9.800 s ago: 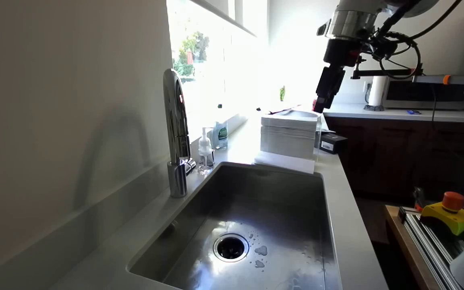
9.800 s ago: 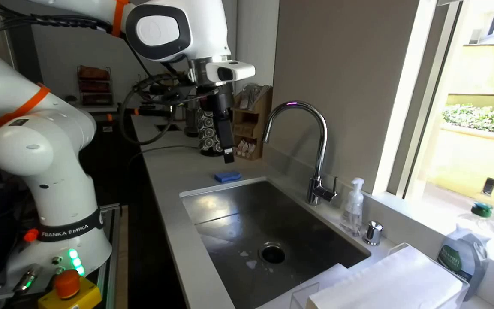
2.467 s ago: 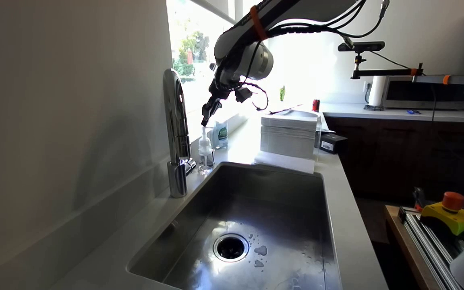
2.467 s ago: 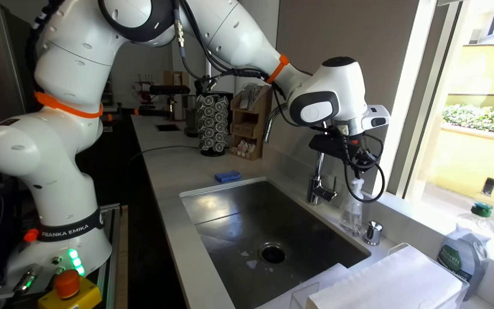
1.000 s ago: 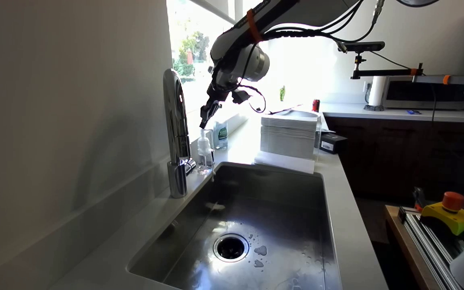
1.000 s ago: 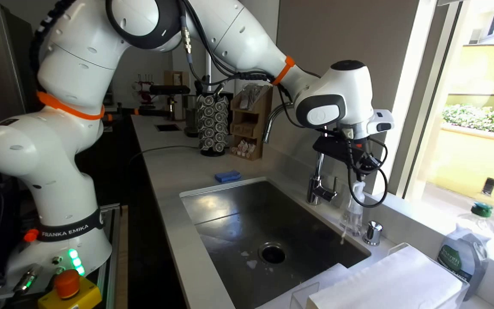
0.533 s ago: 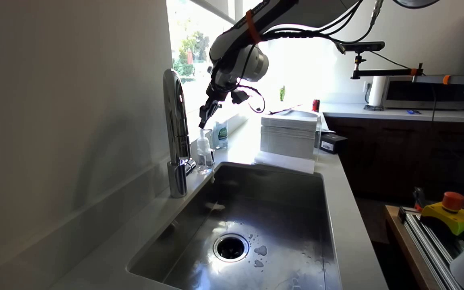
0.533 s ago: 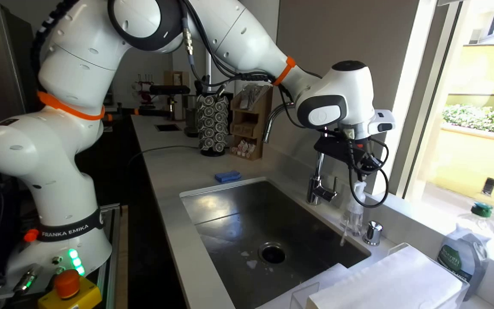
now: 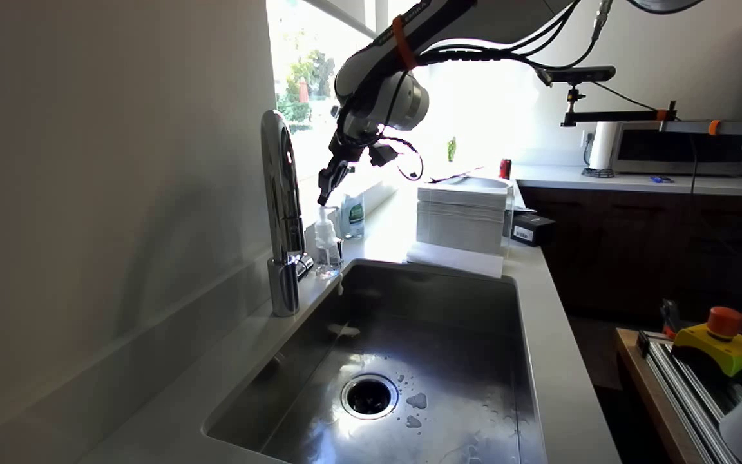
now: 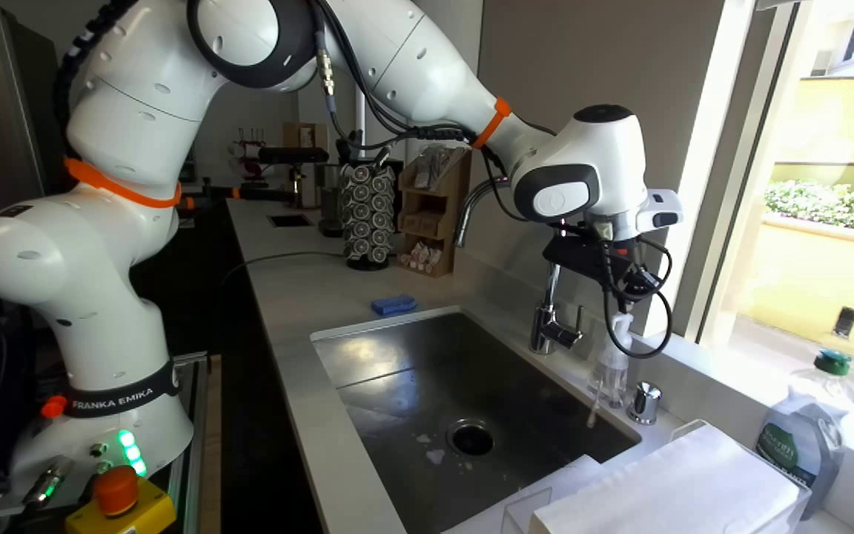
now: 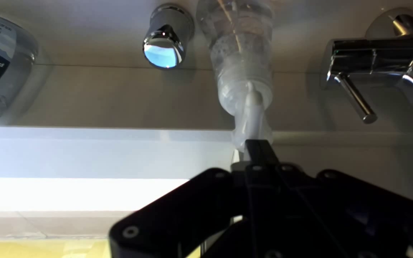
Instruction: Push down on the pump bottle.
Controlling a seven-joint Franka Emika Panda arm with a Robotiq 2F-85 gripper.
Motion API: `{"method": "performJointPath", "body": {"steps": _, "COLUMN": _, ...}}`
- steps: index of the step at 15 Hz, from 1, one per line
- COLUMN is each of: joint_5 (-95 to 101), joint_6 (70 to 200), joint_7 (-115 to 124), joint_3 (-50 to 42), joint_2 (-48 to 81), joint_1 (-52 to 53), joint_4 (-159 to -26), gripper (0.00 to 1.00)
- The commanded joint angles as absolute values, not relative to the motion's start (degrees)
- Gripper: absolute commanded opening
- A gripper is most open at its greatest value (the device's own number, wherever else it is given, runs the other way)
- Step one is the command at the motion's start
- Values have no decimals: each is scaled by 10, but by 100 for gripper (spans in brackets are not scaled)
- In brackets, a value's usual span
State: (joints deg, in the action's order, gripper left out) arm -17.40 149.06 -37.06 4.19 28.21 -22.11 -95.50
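- The 2 black fingers point(image 11: 264, 154) lie together, side by side — a narrow point aimed downward, the tips touching the pump head point(image 11: 251, 116).
- Right beneath them is the pump bottle point(image 9: 326, 248), clear below and whitish toward the top, standing on the counter point(image 9: 558, 361) by the edge of the sink point(image 9: 448, 335).
- A pale strand point(image 9: 340, 285) hangs next to the bottle on the sink side, seen in both exterior views.
- The bottle stands between the tall chrome faucet point(image 9: 281, 193) and a short chrome cylinder point(image 10: 645, 404).
- Down in the sink, 1 round drain point(image 9: 369, 396) — with small wet patches point(image 9: 417, 401) near it.
- Beyond the chrome cylinder, a white paper stack point(image 9: 464, 219) at the sink's end and a green-capped soap bottle point(image 10: 798, 445) by the window point(image 10: 827, 148).
- Farther off, past the sink's opposite end in an exterior view, a blue block point(image 10: 394, 305) lies on the counter; behind it, a rack of round pods point(image 10: 366, 215) beside a wooden shelf unit point(image 10: 423, 222).
- Farthest, in an exterior view: a red can point(image 9: 505, 169), a paper roll point(image 9: 603, 148) and a microwave point(image 9: 674, 149).
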Motion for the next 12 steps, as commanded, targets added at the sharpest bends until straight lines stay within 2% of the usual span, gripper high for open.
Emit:
{"method": "performJointPath", "body": {"steps": 1, "joint_5": -166, "joint_6": 1480, "joint_7": -363, "joint_3": 38, "joint_2": 305, "joint_1": -213, "joint_4": -959, "gripper": 0}}
{"method": "performJointPath", "body": {"steps": 12, "joint_5": -159, "joint_6": 1495, "joint_7": -359, "joint_3": 35, "joint_2": 281, "joint_1": -203, "joint_4": -968, "gripper": 0}}
